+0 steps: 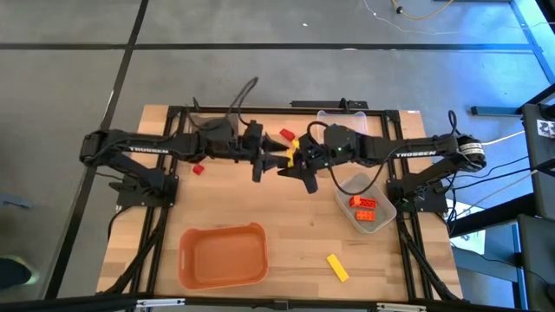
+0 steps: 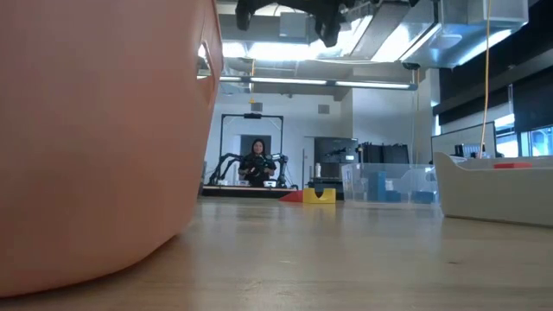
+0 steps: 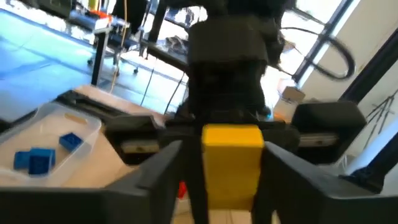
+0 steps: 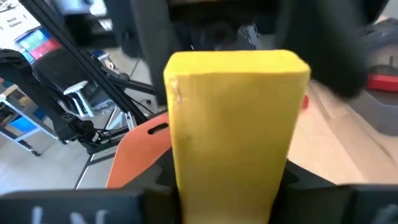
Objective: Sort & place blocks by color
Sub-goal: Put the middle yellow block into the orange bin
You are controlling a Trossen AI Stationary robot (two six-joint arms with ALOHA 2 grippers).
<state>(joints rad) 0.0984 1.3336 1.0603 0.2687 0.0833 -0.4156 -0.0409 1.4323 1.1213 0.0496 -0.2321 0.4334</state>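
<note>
From above, the left gripper point(image 1: 276, 157) and right gripper point(image 1: 291, 158) meet over the desk point(image 1: 286, 234), a yellow block point(image 1: 292, 154) between them. The right wrist view shows that gripper clamping it. The left wrist view shows the left fingers point(image 3: 163, 171) standing apart beside it.

You are looking at a light wooden table point(image 1: 260, 208) framed by black metal rails. Directly on it sits an empty orange plastic bin point(image 1: 222, 256) near the front edge. Toward the right side rests a clear plastic bin point(image 1: 365, 203) holding orange bricks point(image 1: 364, 208). At the far edge stands another clear bin point(image 1: 340, 117). A small yellow rectangular brick point(image 1: 337, 268) lies alone near the front right, well apart from both bins. A small red brick point(image 1: 198, 169) lies left of centre, and another red brick point(image 1: 286, 134) lies farther back.
</note>
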